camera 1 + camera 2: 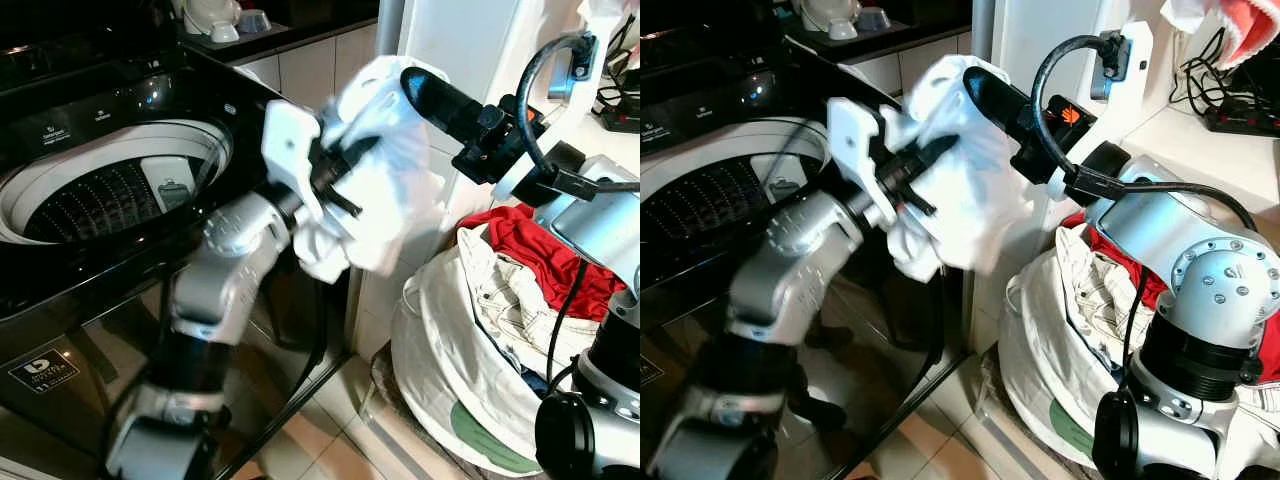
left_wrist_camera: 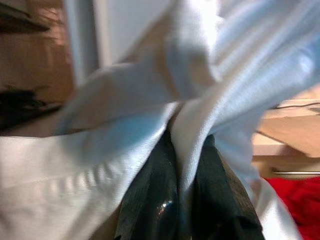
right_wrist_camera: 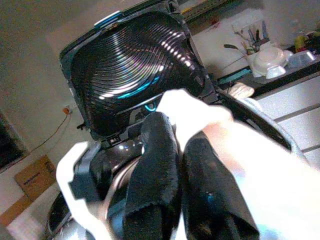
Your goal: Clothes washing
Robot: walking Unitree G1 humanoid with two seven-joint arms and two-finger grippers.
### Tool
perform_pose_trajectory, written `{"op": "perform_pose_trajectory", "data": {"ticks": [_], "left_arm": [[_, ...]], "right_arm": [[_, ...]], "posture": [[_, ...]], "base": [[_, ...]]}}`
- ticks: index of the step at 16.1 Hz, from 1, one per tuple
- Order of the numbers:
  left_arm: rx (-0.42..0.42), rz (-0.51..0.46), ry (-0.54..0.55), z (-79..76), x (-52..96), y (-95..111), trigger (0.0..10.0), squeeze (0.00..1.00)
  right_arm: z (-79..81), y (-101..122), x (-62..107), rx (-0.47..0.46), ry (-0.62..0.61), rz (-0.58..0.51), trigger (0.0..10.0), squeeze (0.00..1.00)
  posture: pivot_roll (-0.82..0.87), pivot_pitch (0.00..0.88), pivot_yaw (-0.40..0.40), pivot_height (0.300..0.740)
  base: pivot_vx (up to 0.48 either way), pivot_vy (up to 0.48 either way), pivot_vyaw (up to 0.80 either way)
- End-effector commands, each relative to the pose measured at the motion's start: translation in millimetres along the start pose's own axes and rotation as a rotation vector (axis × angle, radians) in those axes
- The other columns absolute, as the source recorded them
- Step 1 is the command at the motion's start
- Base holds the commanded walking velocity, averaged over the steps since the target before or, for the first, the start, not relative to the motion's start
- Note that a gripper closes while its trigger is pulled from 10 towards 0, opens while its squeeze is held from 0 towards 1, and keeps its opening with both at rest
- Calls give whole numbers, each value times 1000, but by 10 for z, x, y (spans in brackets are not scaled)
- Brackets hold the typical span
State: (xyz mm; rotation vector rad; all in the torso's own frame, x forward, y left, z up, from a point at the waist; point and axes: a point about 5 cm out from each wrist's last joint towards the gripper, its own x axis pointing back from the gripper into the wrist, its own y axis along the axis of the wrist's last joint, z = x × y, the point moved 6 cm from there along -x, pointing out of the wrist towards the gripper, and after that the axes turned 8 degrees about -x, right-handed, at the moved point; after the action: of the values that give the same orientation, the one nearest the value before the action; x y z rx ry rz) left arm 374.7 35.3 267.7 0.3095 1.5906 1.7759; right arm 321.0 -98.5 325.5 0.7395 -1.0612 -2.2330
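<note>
Left gripper (image 1: 335, 175) and right gripper (image 1: 415, 85) both clamped on white garment (image 1: 385, 190), beside open washing machine (image 1: 110, 190)

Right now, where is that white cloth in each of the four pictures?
Left eye view: white cloth at upper centre, between both grippers.
Right eye view: upper centre.
Left wrist view: bunched across the frame, pinched above the black fingers.
Right wrist view: lower right.
Shared landmark: the washer.

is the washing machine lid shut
No, the washing machine stands with its drum open to view, while the left tool and the right tool hold a white garment beside it.
</note>
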Motion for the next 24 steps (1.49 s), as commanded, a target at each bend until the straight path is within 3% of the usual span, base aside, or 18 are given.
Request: {"op": "perform_pose_trajectory", "data": {"ticks": [1,2,3,4,5,6,7,9,10,11,12,13,14,17,21,24], "left_arm": [[-51,15,127,360,61,43,0,0],[-152,16,221,716,89,201,0,0],[-225,13,277,940,113,330,0,0],[-398,21,383,1356,178,604,0,0],[-519,38,434,1558,206,767,0,0],[-722,78,499,1820,247,1008,0,0],[-842,103,553,1981,284,1167,0,0],[-1011,198,614,2167,298,1270,0,0],[-1008,303,599,2238,297,1103,4980,0],[-983,354,576,2247,292,981,4980,0],[-877,544,448,2197,313,431,10000,0],[-833,611,409,2177,350,243,10000,0],[-788,708,365,2156,426,9,10000,1000],[-733,928,203,2071,635,-390,10000,1000],[-704,1028,130,2119,808,-388,10000,1000],[-719,1018,160,2194,859,-323,10000,1000]], "right_arm": [[132,83,-3,18,60,-27,10000,1000],[148,42,11,44,64,-4,10000,1000],[137,0,23,79,52,20,10000,1000],[52,-110,46,165,-8,82,10000,1000],[-4,-177,58,199,-38,118,10000,502],[-52,-273,65,238,-63,166,10000,0],[-39,-328,52,248,-57,185,10000,0],[21,-408,12,254,-33,200,10000,0],[35,-470,-3,259,-27,214,10000,0],[34,-498,-6,261,-27,222,10000,0],[12,-611,1,278,-34,256,10000,0],[-1,-650,8,288,-40,270,10000,0],[-28,-700,24,305,-52,292,10000,0],[-76,-789,73,338,-70,339,10000,0],[-139,-820,105,346,-78,361,10000,0],[-247,-793,128,350,-115,360,10000,0]], "posture": [[-100,0,18,740],[-95,0,17,740],[-93,0,16,740],[-89,0,16,740],[-86,0,16,740],[-81,0,18,740],[-82,0,24,740],[-84,0,37,740],[-85,0,41,740],[-85,0,41,740],[-89,0,50,740],[-95,0,58,740],[-96,0,60,740],[-94,0,60,740],[-77,0,49,740],[-73,0,45,740]], "base": [[0,0,0],[0,0,0],[0,0,0],[0,0,0],[0,0,0],[0,0,0],[0,0,0],[0,0,0],[0,0,0],[0,0,0],[0,0,0],[0,0,0],[0,0,0],[0,0,0],[0,0,0],[0,0,0]]}}
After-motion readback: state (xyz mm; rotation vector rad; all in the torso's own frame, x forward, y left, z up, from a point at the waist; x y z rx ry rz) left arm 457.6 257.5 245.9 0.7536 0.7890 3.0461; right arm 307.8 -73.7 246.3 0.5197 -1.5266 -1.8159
